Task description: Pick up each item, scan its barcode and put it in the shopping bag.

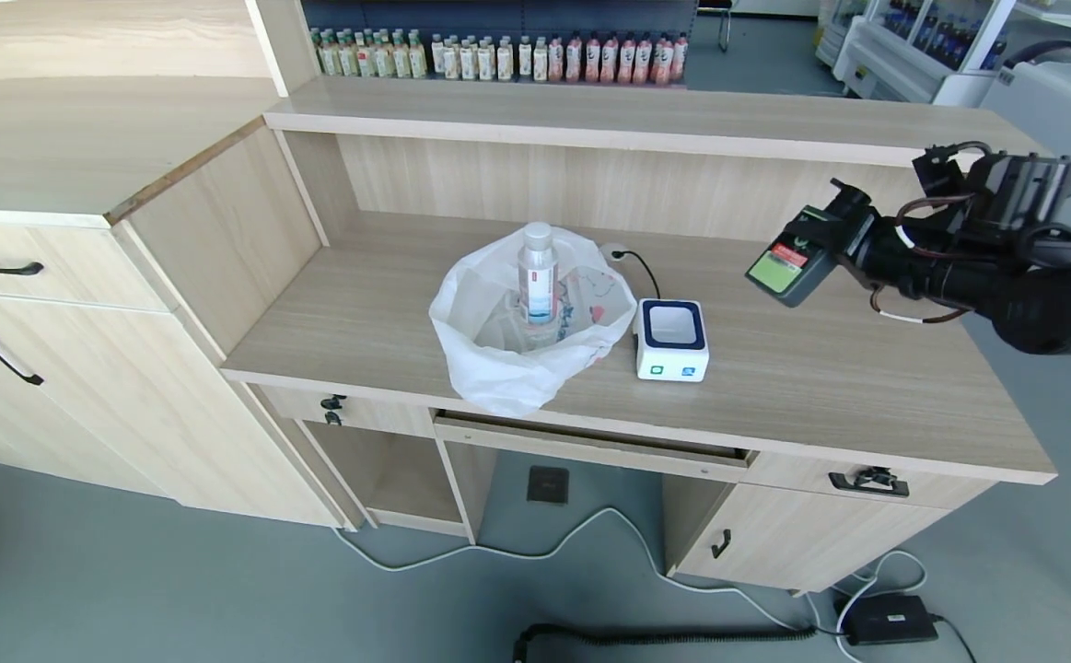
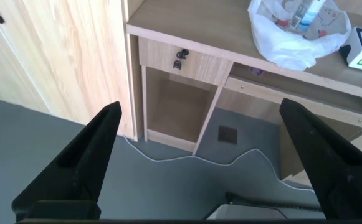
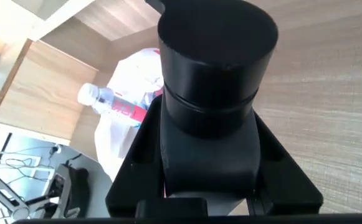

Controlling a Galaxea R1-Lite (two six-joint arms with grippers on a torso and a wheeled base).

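Looking from the head, we see our right gripper pinching a dark handheld device above the right end of the counter; a bottle stands in the shopping bag, scanner just beside. From the left wrist, our left gripper hangs spread wide over the floor. From the right wrist, the dark device sits clamped, bag beyond.

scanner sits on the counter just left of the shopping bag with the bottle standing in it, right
No: the head view shows the scanner just right of the shopping bag, not left. The bottle does stand in the bag.
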